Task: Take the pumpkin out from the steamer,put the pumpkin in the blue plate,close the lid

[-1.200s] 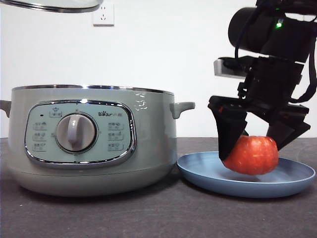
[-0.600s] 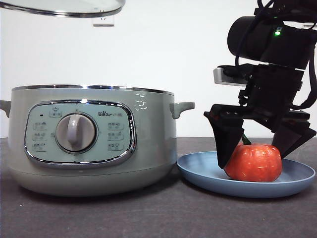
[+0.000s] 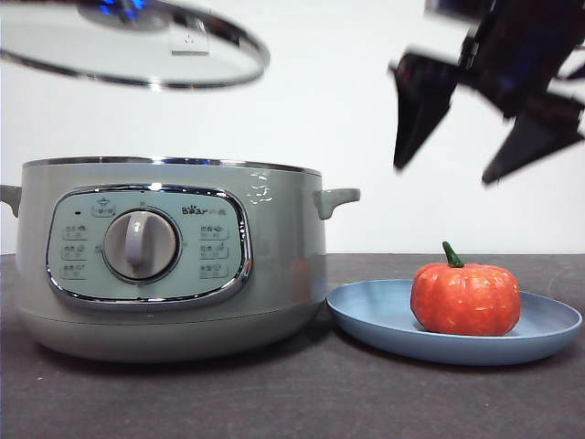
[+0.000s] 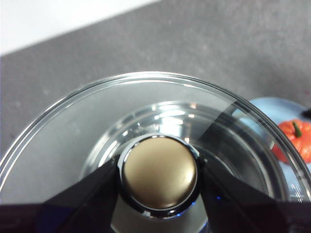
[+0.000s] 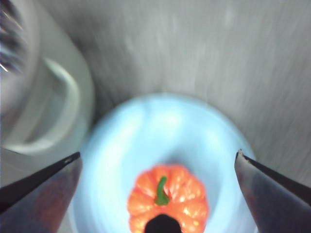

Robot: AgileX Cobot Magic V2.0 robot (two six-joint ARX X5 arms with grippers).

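The orange-red pumpkin (image 3: 465, 298) (image 5: 167, 199) with its green stem sits upright in the blue plate (image 3: 384, 320) (image 5: 146, 131), to the right of the steamer (image 3: 169, 256). High above the plate, my right gripper (image 3: 484, 137) (image 5: 158, 191) is open and empty, blurred with motion. My left gripper (image 4: 159, 175) is shut on the knob of the glass lid (image 3: 128, 50) (image 4: 73, 126), which hangs slightly tilted above the steamer's left part. The pumpkin (image 4: 295, 138) also shows at the edge of the left wrist view, through the lid.
A white wall with a socket (image 3: 189, 37) stands behind the dark grey table (image 3: 302, 402). The steamer's side handle (image 3: 336, 199) (image 5: 53, 104) juts toward the plate. The plate lies close against the steamer's right side.
My right gripper let go of the pumpkin and rose well above the plate. The lid moved right and lower, further over the steamer. The pumpkin now rests upright in the plate.
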